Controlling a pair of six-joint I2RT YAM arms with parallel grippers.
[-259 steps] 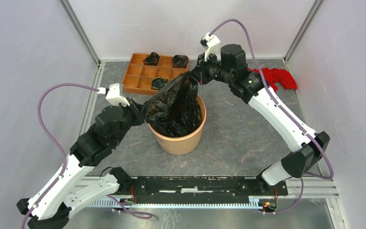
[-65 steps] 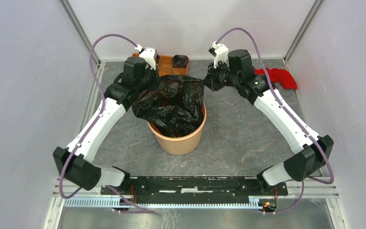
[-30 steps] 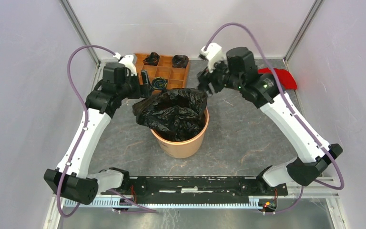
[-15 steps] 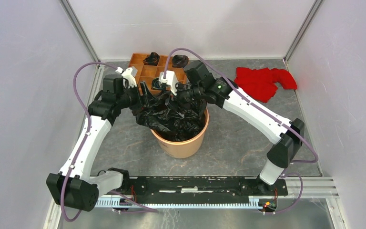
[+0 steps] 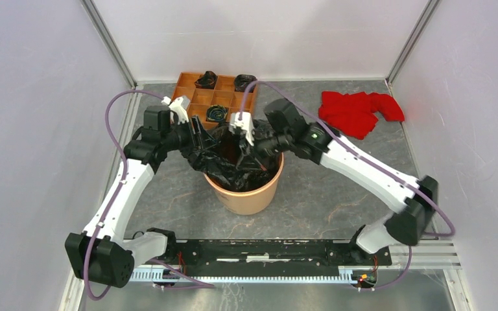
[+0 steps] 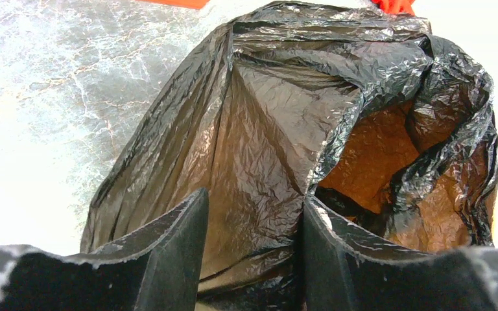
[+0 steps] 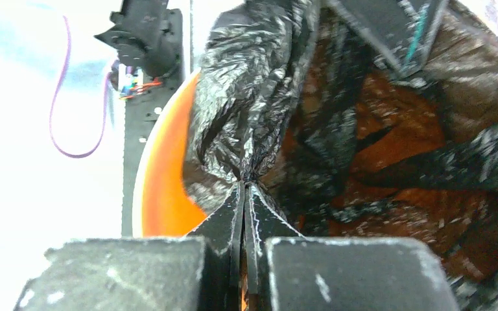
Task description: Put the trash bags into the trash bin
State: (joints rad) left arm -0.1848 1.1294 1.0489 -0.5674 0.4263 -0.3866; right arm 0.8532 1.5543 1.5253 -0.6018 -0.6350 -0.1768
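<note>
1. Bin stands upright in the middle of the worktop, between the two arms.
2. Bag is partly in the bin. Its lower part lies crumpled inside. The upper film rises above the rim and bulges out over the far-left side.
3. The bag's mouth gapes part way. In both wrist views the orange bin wall shows past and through the thin film.
4. Right tool: fingers pressed together, pinching a gathered fold of the bag at their tips. The arm reaches in from the right, and the tool hangs over the bin's mouth, angled down into it.
5. Left tool: fingers spread, not clamped. Bag film fills the gap and stretches ahead of them. The tool sits at the bag's far-left edge, just outside the bin rim.
6. Tray lies at the back of the worktop, just left of centre, behind the bin. The left arm covers its near edge.
7. Three small black bundles show in the tray: two in the far row and one nearer.
8. Red cloth lies crumpled at the far right, well apart from the bin and both tools.
</note>
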